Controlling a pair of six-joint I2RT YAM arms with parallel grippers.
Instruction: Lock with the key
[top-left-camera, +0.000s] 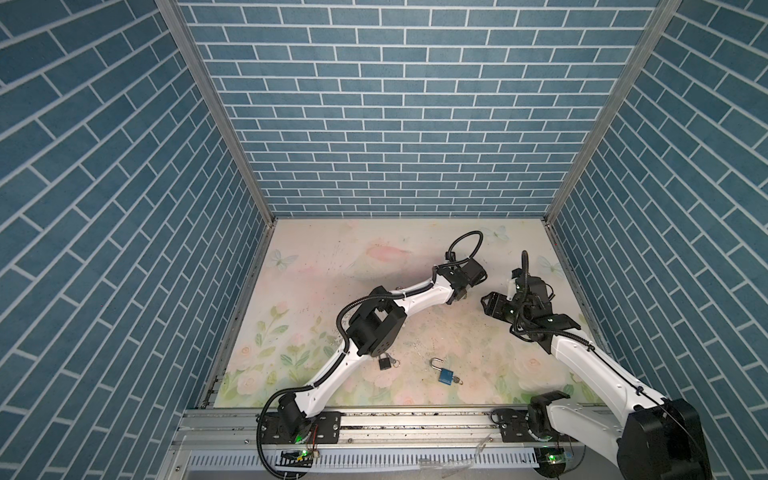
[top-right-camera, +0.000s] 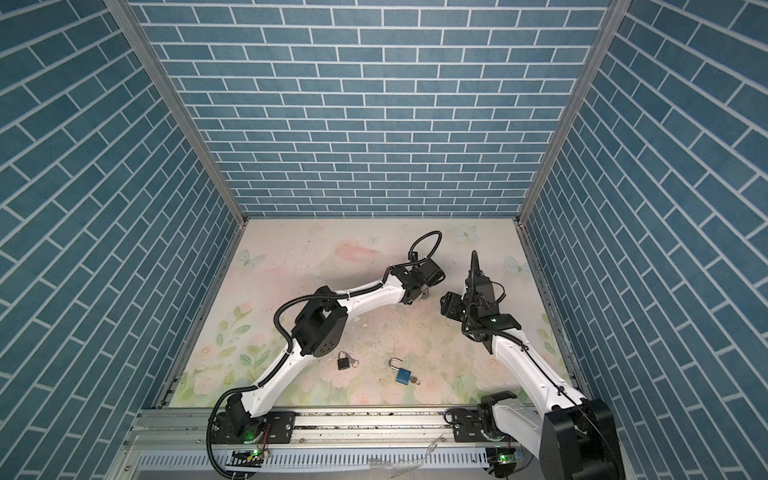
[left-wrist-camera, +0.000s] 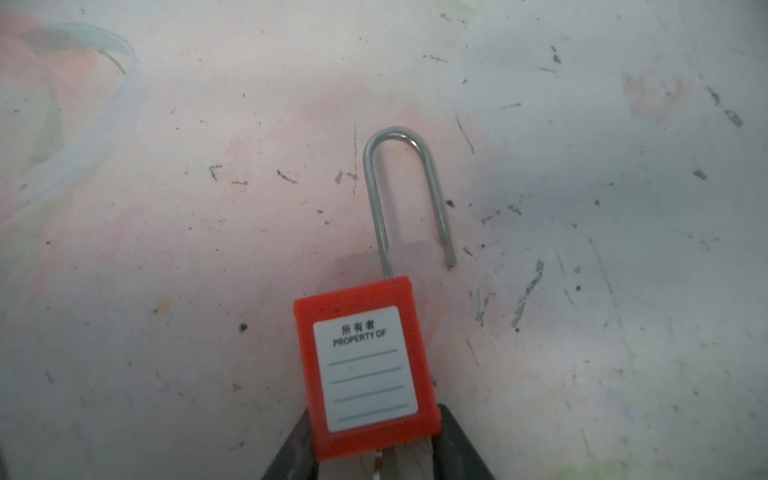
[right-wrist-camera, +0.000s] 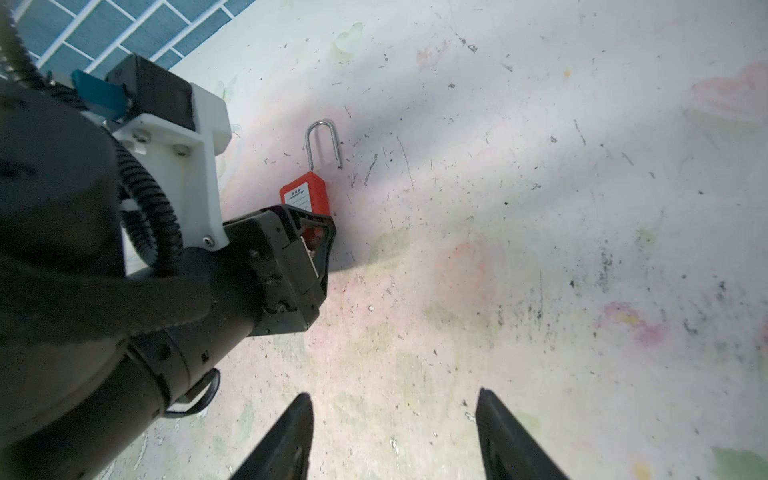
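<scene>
A red padlock (left-wrist-camera: 365, 361) with a white "PROPERTY OF" label lies flat on the floral mat, its steel shackle (left-wrist-camera: 397, 135) sprung open with the free end clear of the body. My left gripper (left-wrist-camera: 376, 409) has its fingers pressed against both sides of the lock's lower body. A small red-and-white piece shows below the body between the fingers; the key itself I cannot make out. In the right wrist view the same padlock (right-wrist-camera: 305, 191) pokes out from the left gripper (right-wrist-camera: 318, 232). My right gripper (right-wrist-camera: 395, 436) hovers open and empty to the lock's right (top-left-camera: 486, 300). In both top views the left gripper (top-left-camera: 459, 296) hides the red padlock.
A blue padlock (top-left-camera: 445, 376) with an open shackle and a key in it lies near the front middle. A small black padlock (top-left-camera: 385, 363) with a key ring lies by the left arm's elbow. Brick-patterned walls enclose three sides; a metal rail (top-left-camera: 415, 419) runs along the front.
</scene>
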